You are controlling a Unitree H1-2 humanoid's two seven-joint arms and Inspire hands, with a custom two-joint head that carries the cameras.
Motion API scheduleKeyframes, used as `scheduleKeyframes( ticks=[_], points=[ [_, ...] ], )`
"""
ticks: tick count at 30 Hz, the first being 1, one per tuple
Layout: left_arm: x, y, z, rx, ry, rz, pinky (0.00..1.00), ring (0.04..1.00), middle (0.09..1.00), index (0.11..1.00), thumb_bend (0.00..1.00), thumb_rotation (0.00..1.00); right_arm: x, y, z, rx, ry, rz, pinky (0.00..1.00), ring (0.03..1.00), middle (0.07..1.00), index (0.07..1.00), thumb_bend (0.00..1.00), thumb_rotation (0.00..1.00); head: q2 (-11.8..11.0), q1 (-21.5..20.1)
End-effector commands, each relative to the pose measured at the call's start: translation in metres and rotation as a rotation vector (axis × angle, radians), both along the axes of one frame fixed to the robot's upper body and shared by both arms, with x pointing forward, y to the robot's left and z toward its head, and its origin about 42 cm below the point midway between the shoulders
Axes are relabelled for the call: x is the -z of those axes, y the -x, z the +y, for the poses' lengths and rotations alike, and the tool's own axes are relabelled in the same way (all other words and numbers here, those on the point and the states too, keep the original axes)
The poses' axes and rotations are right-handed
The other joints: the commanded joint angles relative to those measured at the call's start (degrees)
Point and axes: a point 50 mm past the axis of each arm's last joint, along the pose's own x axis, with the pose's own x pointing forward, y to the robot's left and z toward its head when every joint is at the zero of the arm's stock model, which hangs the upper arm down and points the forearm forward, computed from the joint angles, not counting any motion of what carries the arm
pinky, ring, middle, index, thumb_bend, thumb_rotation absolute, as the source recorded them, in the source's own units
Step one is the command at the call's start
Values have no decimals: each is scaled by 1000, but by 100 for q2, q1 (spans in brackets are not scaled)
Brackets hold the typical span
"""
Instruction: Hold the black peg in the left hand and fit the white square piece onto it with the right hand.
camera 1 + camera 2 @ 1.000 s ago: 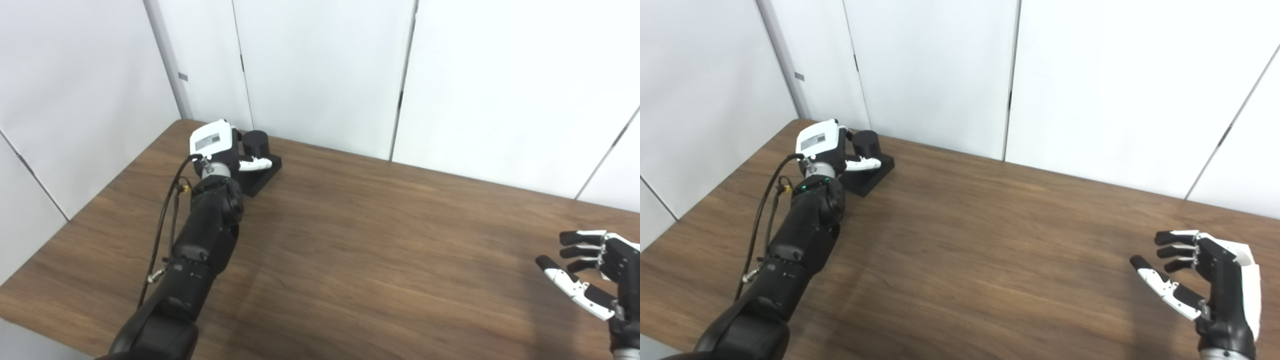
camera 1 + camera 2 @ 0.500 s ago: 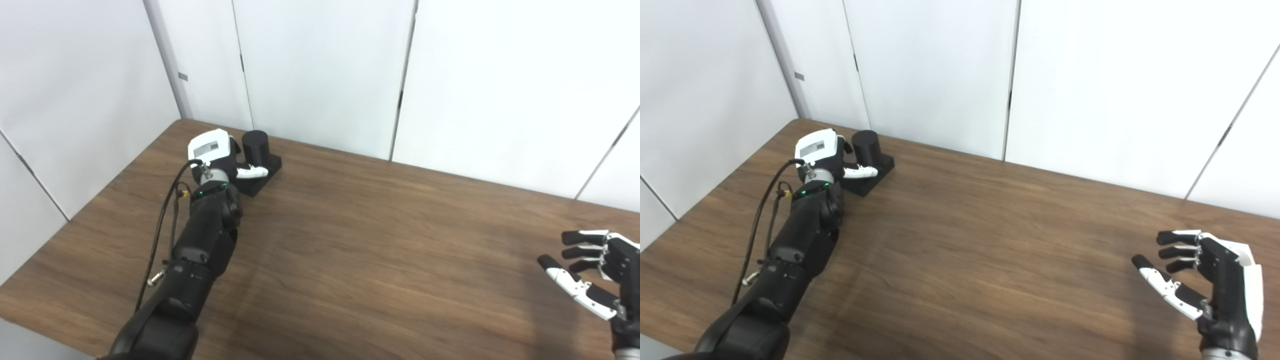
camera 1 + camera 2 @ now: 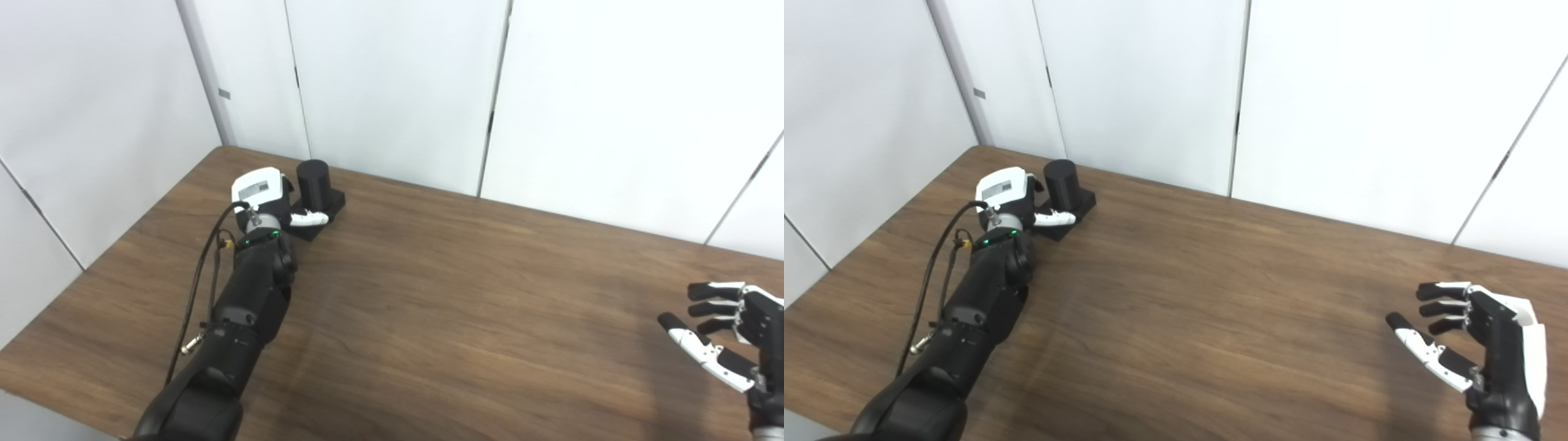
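Observation:
The black peg is a short cylinder standing upright on a square black base at the table's far left, close to the wall. My left hand sits just left of it and a little nearer to me. The white back of the hand faces up and the thumb reaches across the base's near edge. Its fingers are hidden behind the hand, and nothing appears held. My right hand hovers open at the lower right, fingers spread and empty. No white square piece is in either view.
The brown wooden table spans both views. White wall panels stand right behind its far edge and along its left side. A black cable hangs beside my left forearm.
My left hand has drawn back toward me and lowered, uncovering the whole peg, which has stayed in place. The right hand has barely moved.

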Motion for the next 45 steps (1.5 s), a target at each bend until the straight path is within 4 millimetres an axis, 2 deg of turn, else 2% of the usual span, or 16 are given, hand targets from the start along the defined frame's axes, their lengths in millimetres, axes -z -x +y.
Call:
scheduleKeyframes(
  ticks=[1,7,14,17,23,26,28,30,35,37,38,40,45],
  points=[
    [-22,-10,0,-1,-23,-71,815,955,967,808,969,580,-20,-4,2,-6,6,-87,382,509,604,491,493,113,6,4],
    [-16,-11,-5,4,-19,-61,809,950,968,854,968,582,-19,-4,2,-2,4,-87,387,514,605,491,493,113,34,-13],
    [-11,-13,-11,8,-22,-38,819,949,963,835,961,594,-21,-3,2,3,14,-83,380,511,608,491,493,113,59,-27],
    [-9,-14,-12,8,-24,-24,808,950,963,858,958,600,-22,-3,1,8,10,-82,382,515,608,491,493,113,73,-38],
    [-7,-13,-8,-9,-13,-29,783,936,956,860,900,530,-23,-3,0,7,16,-86,376,510,603,491,493,112,95,-25],
    [-8,-11,-4,-16,-3,-28,776,933,946,748,852,477,-22,-3,-1,7,22,-87,379,511,600,491,493,113,111,-19],
    [-9,-10,-2,-20,5,-36,753,921,925,645,816,394,-21,-3,-2,10,17,-80,388,519,607,491,493,113,119,-8],
    [-10,-8,1,-22,5,-42,737,912,913,609,805,358,-21,-3,-3,13,13,-74,390,520,609,491,493,112,126,15],
    [-10,-5,6,-21,10,-43,727,878,855,578,773,239,-19,-5,-4,11,19,-74,394,521,609,491,493,112,136,28],
    [-10,-4,8,-16,15,-45,731,868,840,563,778,221,-19,-5,-4,11,17,-74,396,522,612,491,493,112,136,28],
    [-10,-3,8,-15,17,-45,730,862,833,528,652,152,-18,-5,-5,9,16,-76,399,523,612,491,493,112,136,28],
    [-9,-2,9,-12,21,-43,730,850,822,500,555,99,-18,-5,-5,8,15,-76,402,521,612,491,493,112,136,28],
    [-9,2,9,12,29,-31,707,833,797,493,520,80,-20,-4,-5,11,23,-79,397,515,607,491,493,113,186,24]
  ],
)
